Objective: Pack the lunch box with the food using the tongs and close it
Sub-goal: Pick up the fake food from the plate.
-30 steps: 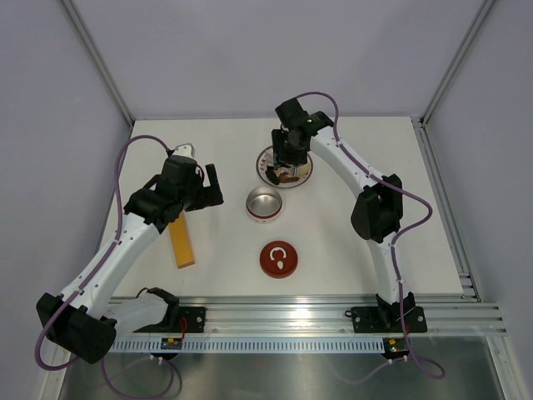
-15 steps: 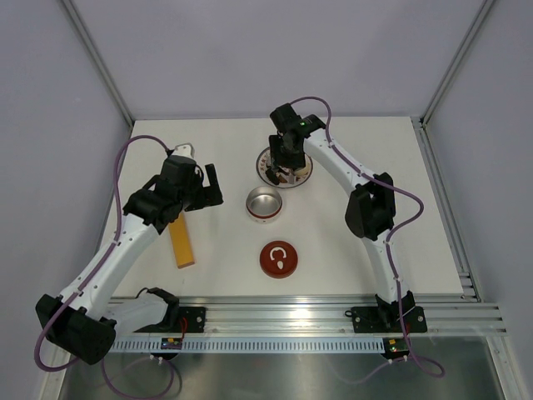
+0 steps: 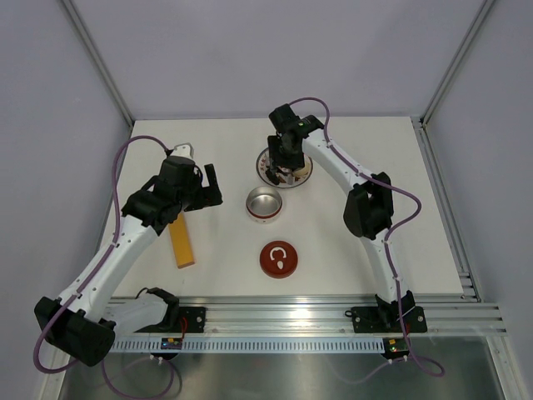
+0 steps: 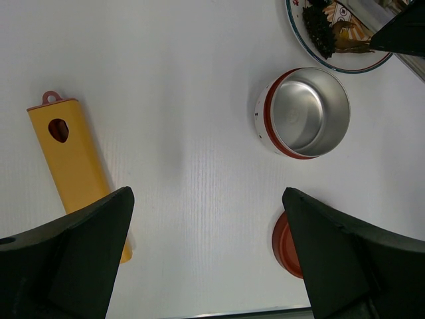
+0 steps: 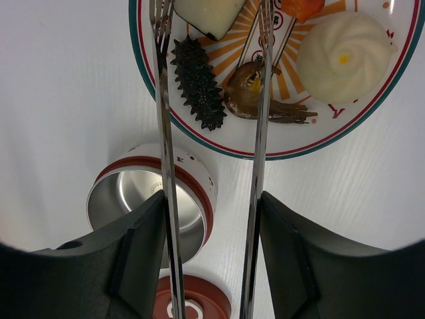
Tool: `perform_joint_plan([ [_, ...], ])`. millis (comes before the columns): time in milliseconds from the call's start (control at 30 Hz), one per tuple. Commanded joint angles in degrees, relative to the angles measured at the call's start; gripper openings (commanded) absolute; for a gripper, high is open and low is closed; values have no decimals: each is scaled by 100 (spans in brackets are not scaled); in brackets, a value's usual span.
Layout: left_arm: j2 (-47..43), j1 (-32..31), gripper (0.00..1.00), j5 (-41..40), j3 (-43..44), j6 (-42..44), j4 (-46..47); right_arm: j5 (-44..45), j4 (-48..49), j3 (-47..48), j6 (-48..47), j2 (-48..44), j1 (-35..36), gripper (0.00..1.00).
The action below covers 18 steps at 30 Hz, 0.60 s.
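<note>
food (image 5: 197, 83): five bits counted, on one plate (image 5: 292, 154)
tin (image 3: 264, 204): one, lid (image 3: 278, 259) laid apart
tongs (image 5: 165, 133): one pair, clamped by right claw (image 5: 211, 216)
left claw (image 4: 207, 199): held wide open, empty

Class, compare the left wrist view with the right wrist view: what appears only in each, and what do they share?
Only the left wrist view: the flat yellow-orange bar. Only the right wrist view: a white swirled bun and both arms of the slender silvery metal tongs. Both: the round shiny steel tin, dark-red round lid, patterned white plate and black spiky food piece.
</note>
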Motion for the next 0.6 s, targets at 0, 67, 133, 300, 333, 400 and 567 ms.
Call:
perform_joint_plan([
  [0, -140, 23, 99, -165, -34, 63, 156, -124, 51, 267, 34, 88, 82, 63],
  [67, -166, 23, 99, -165, -43, 54, 156, -142, 68, 276, 34, 106, 91, 63],
  [133, -175, 32, 99, -165, -43, 54, 156, -169, 60, 285, 34, 132, 91, 63],
  [300, -184, 23, 99, -165, -60, 45, 156, -213, 24, 399, 17, 220, 100, 63],
  [333, -192, 32, 99, -165, -69, 45, 147, -204, 24, 399, 17, 212, 100, 62],
  [400, -192, 23, 99, -165, -52, 45, 147, -195, 24, 381, 17, 185, 100, 59],
  [567, -193, 23, 99, -157, -78, 45, 138, -72, 7, 373, -1, 27, 109, 51],
])
